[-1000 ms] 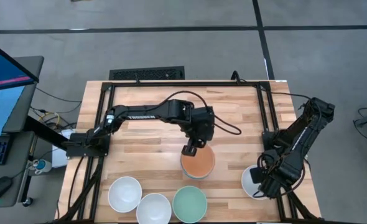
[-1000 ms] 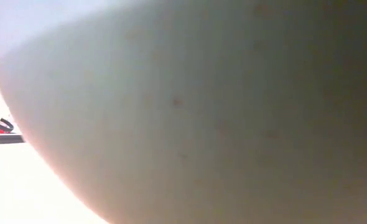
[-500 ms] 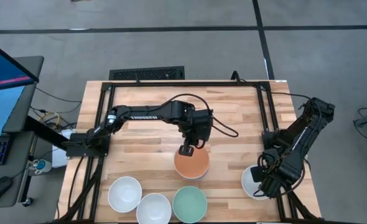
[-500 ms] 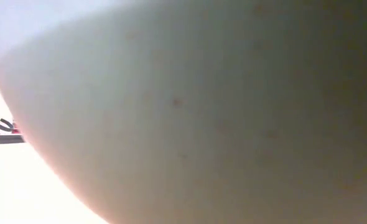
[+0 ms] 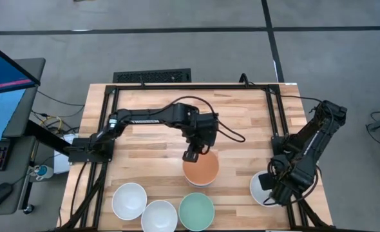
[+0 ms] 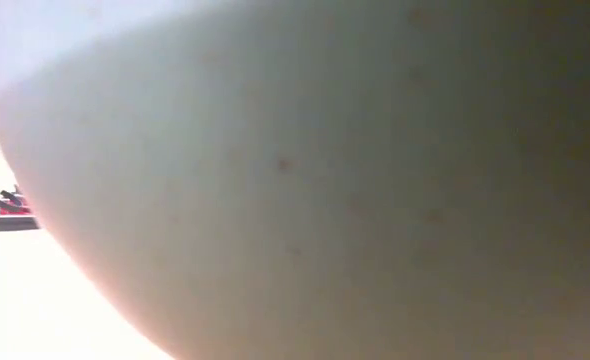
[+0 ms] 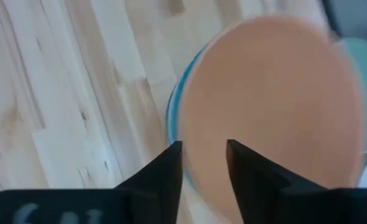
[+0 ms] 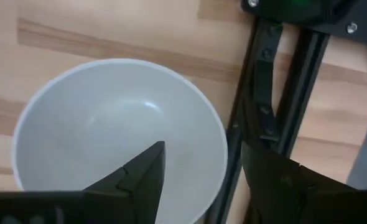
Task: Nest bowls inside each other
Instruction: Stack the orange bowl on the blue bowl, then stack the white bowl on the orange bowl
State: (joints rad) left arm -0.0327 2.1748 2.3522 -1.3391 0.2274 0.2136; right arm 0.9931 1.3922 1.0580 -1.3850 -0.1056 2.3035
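The left tool (image 5: 191, 155) hovers partly open over the smooth, round orange bowl (image 5: 201, 170), the top of a stack with a blue rim (image 7: 173, 118) showing beneath, mid-table. The right tool (image 8: 199, 168), fingers spread, straddles the rim of a glossy white bowl (image 8: 109, 124) by the black frame (image 8: 267, 99). Two white bowls (image 5: 129, 200) and a mint bowl (image 5: 196, 211) line the near edge of the pale plank table (image 5: 151, 148); grey floor surrounds it.

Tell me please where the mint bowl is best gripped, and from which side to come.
Grip the mint bowl by its rim, coming straight down from above: it sits upright and open, so one finger can go inside the wall and one outside. Probably choose the rim's far arc, toward the orange bowl; a white bowl crowds its left side.
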